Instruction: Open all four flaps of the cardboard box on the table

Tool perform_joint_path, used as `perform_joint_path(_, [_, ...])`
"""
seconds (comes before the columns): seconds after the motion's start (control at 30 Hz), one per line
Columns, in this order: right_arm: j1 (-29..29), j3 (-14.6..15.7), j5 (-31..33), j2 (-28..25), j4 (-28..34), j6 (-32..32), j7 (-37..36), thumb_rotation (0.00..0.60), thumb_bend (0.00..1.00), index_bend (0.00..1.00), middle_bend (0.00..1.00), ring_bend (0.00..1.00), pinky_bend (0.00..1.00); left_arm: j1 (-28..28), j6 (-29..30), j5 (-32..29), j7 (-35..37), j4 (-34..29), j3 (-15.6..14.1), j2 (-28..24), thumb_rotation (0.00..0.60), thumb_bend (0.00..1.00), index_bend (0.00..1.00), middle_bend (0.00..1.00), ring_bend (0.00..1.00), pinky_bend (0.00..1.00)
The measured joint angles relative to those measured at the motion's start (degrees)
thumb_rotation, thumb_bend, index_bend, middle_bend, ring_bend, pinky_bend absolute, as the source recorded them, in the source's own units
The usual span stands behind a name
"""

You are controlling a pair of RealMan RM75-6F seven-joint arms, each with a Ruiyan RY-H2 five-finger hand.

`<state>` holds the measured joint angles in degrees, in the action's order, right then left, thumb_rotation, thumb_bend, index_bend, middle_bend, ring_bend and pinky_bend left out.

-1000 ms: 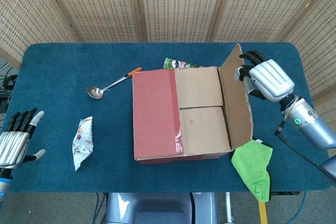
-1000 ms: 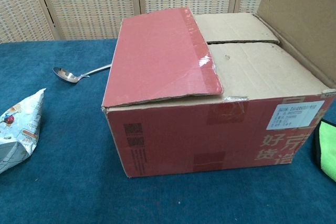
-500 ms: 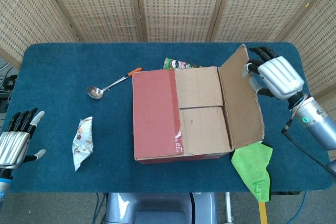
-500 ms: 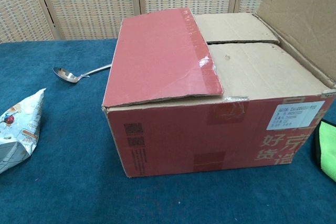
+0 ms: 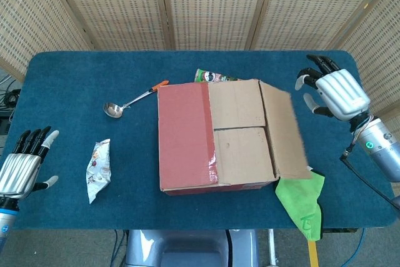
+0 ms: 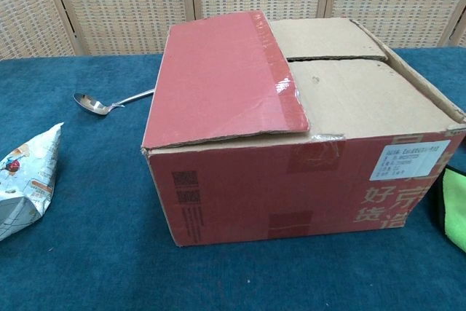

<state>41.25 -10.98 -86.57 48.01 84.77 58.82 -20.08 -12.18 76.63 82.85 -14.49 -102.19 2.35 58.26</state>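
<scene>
One flap folded out, three left

One large blue tabletop (image 5: 75, 79) carries everything, and the cardboard box (image 5: 215, 136) sits at its middle. The box's right-hand flap (image 5: 284, 130), which stood upright half a second ago, now hangs out over the box's right side, blurred in the head view and gone from the chest view. That reads as the first flap opened. The red left flap (image 6: 218, 78) lies closed over the top, and the two plain inner flaps (image 6: 349, 71) lie flat beside it, so most of the job remains.

The right robot hand (image 5: 331, 89) has let go and hovers apart from the box near the far right corner, fingers spread, holding nothing. The left robot hand (image 5: 22, 167) waits over the tabletop's left edge, fingers apart and empty.

Smaller things lie around: a green cloth (image 5: 303, 201) touching the box's near right corner, a crumpled snack bag (image 5: 99, 170), a ladle (image 5: 125, 103) and a green packet (image 5: 212, 77) behind the box.
</scene>
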Motion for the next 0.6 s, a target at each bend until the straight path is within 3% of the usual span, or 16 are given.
perform_joint_path(0.33, [-3.03,0.06,3.61,0.44,2.66,1.77,4.79,0.600,0.52,0.23,0.18,0.00,0.08,-3.16,-2.27,4.53,2.74,-1.04,0.58,-2.81,0.600,0.00,0.01,0.00,0.00,0.00])
perform_joint_path(0.6, [-6.72,0.62,7.19,1.22,6.53,4.44,11.80,0.600,0.52,0.18,0.14,0.00,0.07,-8.63,-6.04,10.26,5.77,-2.79,1.91,-7.92,0.600,0.02,0.01,0.00,0.00,0.00])
